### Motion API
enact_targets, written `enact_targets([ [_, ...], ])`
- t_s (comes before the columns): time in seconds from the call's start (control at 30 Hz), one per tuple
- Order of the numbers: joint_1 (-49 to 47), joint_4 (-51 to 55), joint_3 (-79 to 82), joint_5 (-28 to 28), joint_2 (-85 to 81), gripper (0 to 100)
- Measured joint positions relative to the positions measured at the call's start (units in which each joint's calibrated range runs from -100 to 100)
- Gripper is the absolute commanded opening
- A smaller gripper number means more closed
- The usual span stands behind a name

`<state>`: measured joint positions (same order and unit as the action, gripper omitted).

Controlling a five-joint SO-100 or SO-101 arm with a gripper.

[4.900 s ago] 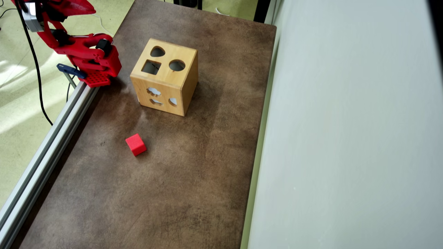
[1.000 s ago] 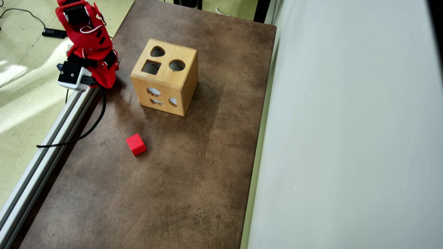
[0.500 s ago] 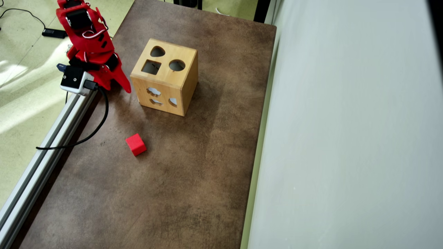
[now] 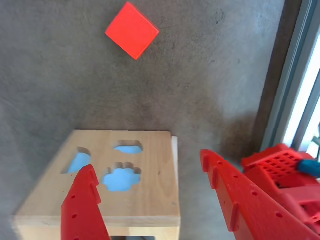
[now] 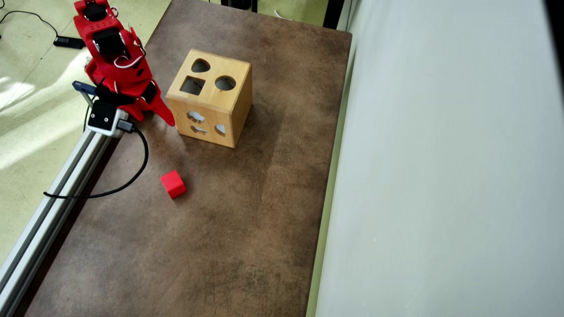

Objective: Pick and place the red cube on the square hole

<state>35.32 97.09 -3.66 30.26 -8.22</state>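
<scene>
The red cube (image 5: 173, 184) lies alone on the brown tabletop in the overhead view, well in front of the wooden box (image 5: 211, 101). The square hole (image 5: 192, 85) is the dark cut-out on the left of the box's top face. My red gripper (image 5: 154, 118) hangs just left of the box's near-left corner, one finger tip close to that corner. In the wrist view the gripper (image 4: 147, 162) is open, fingers wide apart with nothing between them. The box's side face (image 4: 155, 190) lies under the gripper, and the red cube (image 4: 132, 30) sits far ahead at the top.
An aluminium rail (image 5: 57, 193) runs along the table's left edge, and a black cable (image 5: 132, 171) loops from the wrist camera over it. A pale panel (image 5: 440, 176) borders the right side. A round hole (image 5: 225, 82) and a heart-like hole (image 5: 200, 66) share the box top.
The arm has unfolded and the gripper has swung down and right toward the box's near-left corner. The cable trails further onto the table. Cube and box have not moved.
</scene>
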Motion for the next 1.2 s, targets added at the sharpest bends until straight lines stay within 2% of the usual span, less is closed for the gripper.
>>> enact_targets([
  [0.17,0.1,0.0,0.0,5.4,0.4,32],
  [0.5,0.1,-1.9,0.0,12.1,1.9,32],
  [0.8,0.2,-7.5,0.1,14.1,6.4,32],
  [0.97,0.2,-7.7,0.1,17.1,8.1,32],
  [1.2,0.2,-12.3,0.1,17.5,8.1,32],
])
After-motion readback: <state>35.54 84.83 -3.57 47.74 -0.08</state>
